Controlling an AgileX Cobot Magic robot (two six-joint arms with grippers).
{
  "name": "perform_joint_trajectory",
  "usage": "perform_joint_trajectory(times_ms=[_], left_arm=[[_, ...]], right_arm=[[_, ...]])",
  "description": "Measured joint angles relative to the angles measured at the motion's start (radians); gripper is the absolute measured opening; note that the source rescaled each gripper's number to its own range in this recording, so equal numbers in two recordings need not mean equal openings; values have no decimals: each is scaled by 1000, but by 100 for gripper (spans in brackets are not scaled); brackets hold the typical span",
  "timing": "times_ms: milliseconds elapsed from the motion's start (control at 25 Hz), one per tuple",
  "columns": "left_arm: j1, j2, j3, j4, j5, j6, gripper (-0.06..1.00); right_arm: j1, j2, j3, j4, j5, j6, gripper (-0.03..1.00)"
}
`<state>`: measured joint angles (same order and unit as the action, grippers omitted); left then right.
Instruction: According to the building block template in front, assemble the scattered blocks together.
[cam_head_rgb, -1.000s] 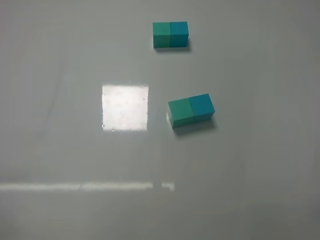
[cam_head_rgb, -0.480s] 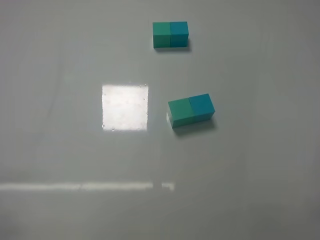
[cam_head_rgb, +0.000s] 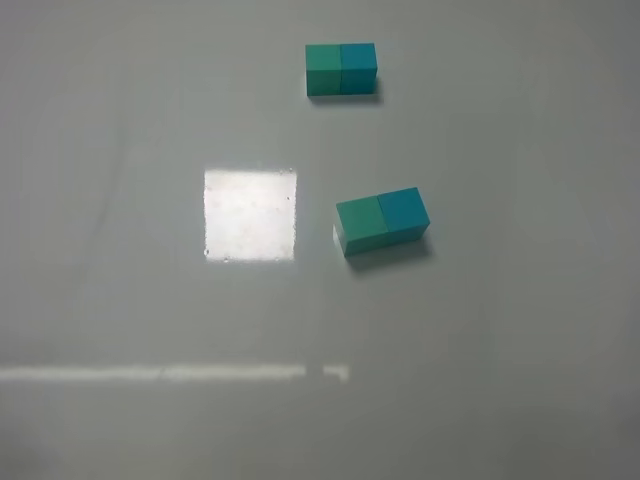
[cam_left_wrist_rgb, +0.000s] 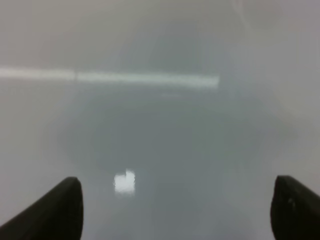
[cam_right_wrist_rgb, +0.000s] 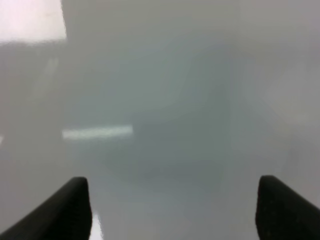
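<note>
1. The table (cam_head_rgb: 120, 100) is a glossy pale grey surface carrying a bright square glare patch (cam_head_rgb: 250, 214) and a thin light streak (cam_head_rgb: 170, 373).
2. The building block template (cam_head_rgb: 341, 69) sits squarely at the far edge.
3. The scattered blocks (cam_head_rgb: 382, 221), sea-green touching teal-blue, lie slightly rotated just right of the glare patch.
4. The left gripper (cam_left_wrist_rgb: 175, 210) is released, holding nothing.
5. The right gripper (cam_right_wrist_rgb: 172, 210) is likewise spread and empty.

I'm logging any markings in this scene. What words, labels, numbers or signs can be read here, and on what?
None can be read.
Template: plain sea-green and teal-blue faces, no print.
The two blocks, side by side: plain faces too.
Table: only glare patches, no text.
Both wrist views: blurred table and dark fingertips, left, right; no lettering visible.
</note>
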<state>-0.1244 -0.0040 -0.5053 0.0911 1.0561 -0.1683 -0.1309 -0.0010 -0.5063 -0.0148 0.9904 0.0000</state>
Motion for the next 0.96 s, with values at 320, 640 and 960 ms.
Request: perform_joint_trajectory(times_ms=[320, 640, 960], left_arm=[[126, 0, 0, -33, -3, -1, 69], [139, 0, 0, -38, -4, -2, 69], [139, 0, 0, -56, -6, 50, 69]], right_arm=[[0, 0, 0, 0, 0, 0, 0], [0, 0, 0, 0, 0, 0, 0], [0, 0, 0, 0, 0, 0, 0]])
